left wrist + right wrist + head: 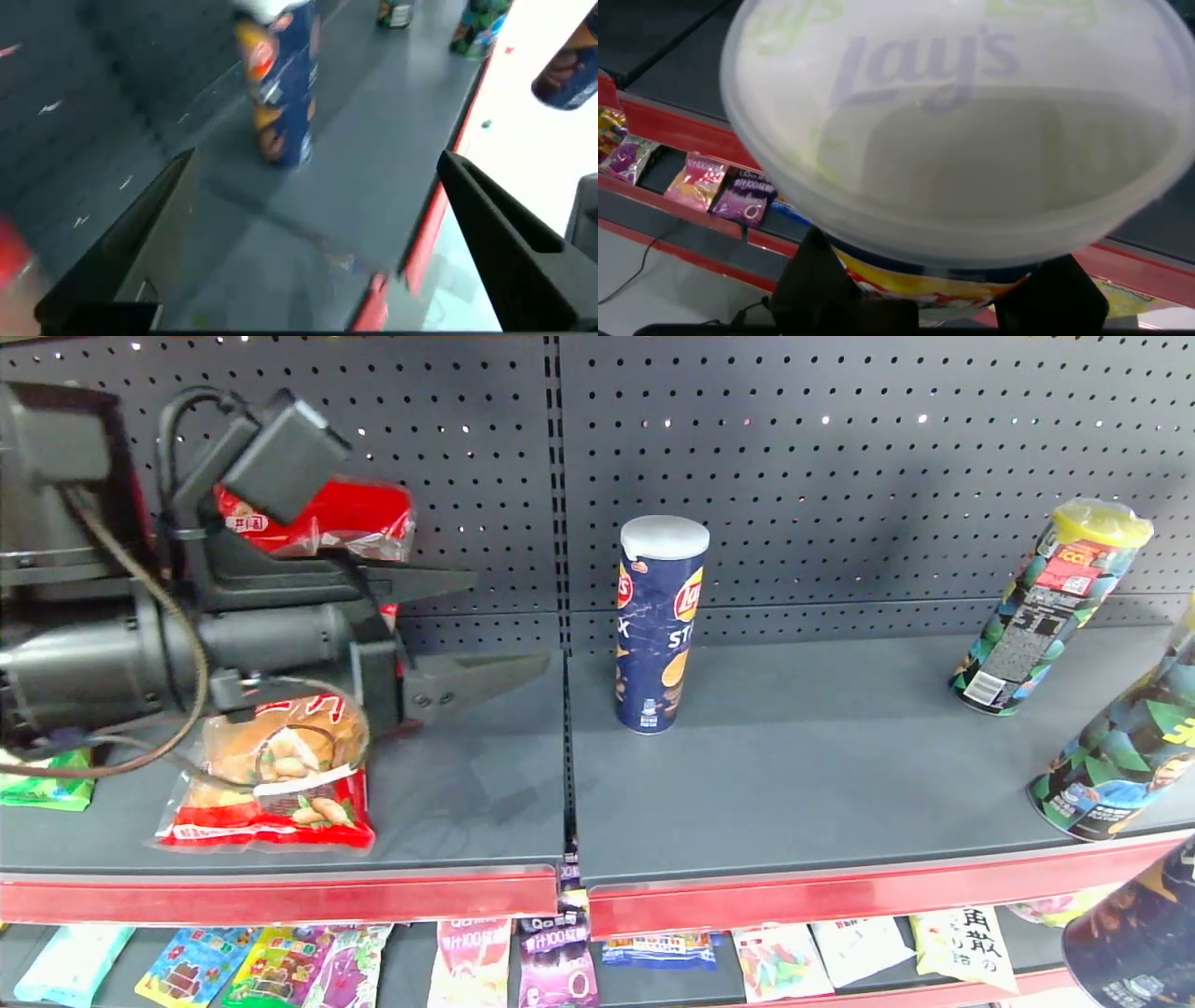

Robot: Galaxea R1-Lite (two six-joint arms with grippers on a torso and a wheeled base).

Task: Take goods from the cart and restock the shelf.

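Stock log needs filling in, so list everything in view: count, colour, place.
shelf: one, grey, red front edge
upright can: one, dark blue, white lid, mid-shelf
patterned cans: two, green-black, shelf's right end
peanut bag: one, red, shelf's left
red bag: one, behind left arm
green packet: one, shelf's far left
snack packets: many, mixed colours, lower shelf
held can: one, blue, clear lid, in right gripper
left gripper: open, over shelf's left
right gripper: shut on held can
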